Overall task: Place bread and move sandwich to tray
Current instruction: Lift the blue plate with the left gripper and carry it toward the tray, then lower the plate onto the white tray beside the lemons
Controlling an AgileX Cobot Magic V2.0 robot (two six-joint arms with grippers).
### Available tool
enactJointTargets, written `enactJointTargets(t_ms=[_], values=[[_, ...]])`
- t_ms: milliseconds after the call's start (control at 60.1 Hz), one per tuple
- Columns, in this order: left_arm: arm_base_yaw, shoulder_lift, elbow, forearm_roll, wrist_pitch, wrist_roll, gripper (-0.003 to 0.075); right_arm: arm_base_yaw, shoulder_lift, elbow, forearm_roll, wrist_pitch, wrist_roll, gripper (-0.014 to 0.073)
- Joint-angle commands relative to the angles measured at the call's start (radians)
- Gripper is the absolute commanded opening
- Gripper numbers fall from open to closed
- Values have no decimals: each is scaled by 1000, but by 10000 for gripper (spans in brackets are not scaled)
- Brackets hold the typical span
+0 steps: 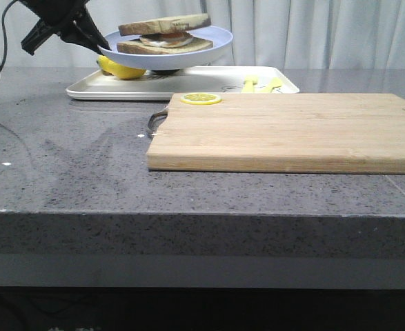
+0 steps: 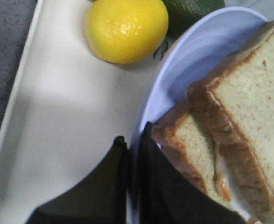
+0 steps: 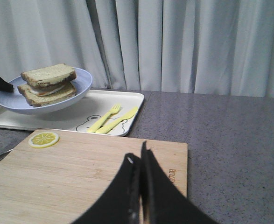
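The sandwich, two brown-crusted slices with fried egg between, lies on a round pale-blue plate. The greenish-tan bread is its top slice. My left gripper is shut on the plate's left rim and holds the plate tilted in the air above the white tray. The left wrist view shows my gripper pinching the plate's rim, with the sandwich beside it and the tray below. My right gripper is shut and empty above the cutting board.
A lemon and a dark lime lie on the tray under the plate. A yellow fork and knife lie on the tray's right part. A lemon slice sits on the far left corner of the wooden cutting board.
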Motion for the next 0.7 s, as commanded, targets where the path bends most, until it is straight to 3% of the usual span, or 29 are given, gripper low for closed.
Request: enactJointTargets(t_ms=[0, 682], values=[[-6, -79, -43, -74, -72, -20, -18, -2, 4, -25, 2, -84, 0, -60], [14, -63, -43, -104, -74, -20, -5, -2, 4, -25, 2, -84, 0, -60]])
